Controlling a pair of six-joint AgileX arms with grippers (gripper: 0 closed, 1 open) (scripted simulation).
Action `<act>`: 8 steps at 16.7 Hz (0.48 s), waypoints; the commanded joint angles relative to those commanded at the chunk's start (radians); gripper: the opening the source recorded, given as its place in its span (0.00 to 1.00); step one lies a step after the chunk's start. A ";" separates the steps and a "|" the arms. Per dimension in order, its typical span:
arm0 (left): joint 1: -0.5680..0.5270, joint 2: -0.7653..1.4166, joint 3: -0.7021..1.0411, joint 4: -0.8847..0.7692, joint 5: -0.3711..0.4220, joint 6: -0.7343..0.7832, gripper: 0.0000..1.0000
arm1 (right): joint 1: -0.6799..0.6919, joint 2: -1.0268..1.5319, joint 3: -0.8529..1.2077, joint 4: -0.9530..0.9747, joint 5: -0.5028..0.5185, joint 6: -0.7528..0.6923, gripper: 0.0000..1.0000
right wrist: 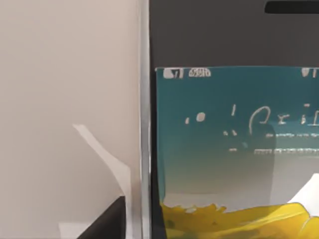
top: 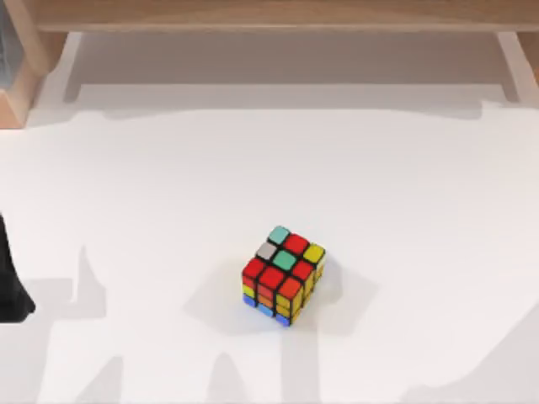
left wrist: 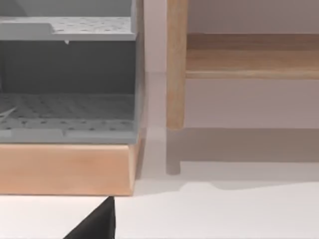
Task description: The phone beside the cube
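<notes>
White tabletop [top: 152,185] runs under everything, and the cube [top: 284,275] sits on it a little toward my side of centre, red stickers mostly upward, nothing touching it. Taking the cube as my mark: my left arm [top: 12,278] shows as a dark shape far off to the cube's left at the table's edge; whether its fingers are wide or narrow I cannot tell. Behind the cube, well apart, a wooden shelf [top: 269,15] spans the back. My right wrist camera looks straight onto the phone [right wrist: 229,139], very close, screen lit teal over yellow. I judge the pick-up is in hand; next comes carrying the phone to bare table just beside the cube.
</notes>
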 joint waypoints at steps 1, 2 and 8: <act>0.000 0.000 0.000 0.000 0.000 0.000 1.00 | 0.000 0.000 0.000 0.000 0.000 0.000 0.62; 0.000 0.000 0.000 0.000 0.000 0.000 1.00 | 0.000 0.000 0.000 0.000 0.000 0.000 0.55; 0.000 0.000 0.000 0.000 0.000 0.000 1.00 | 0.000 0.000 0.000 0.000 0.000 0.000 0.10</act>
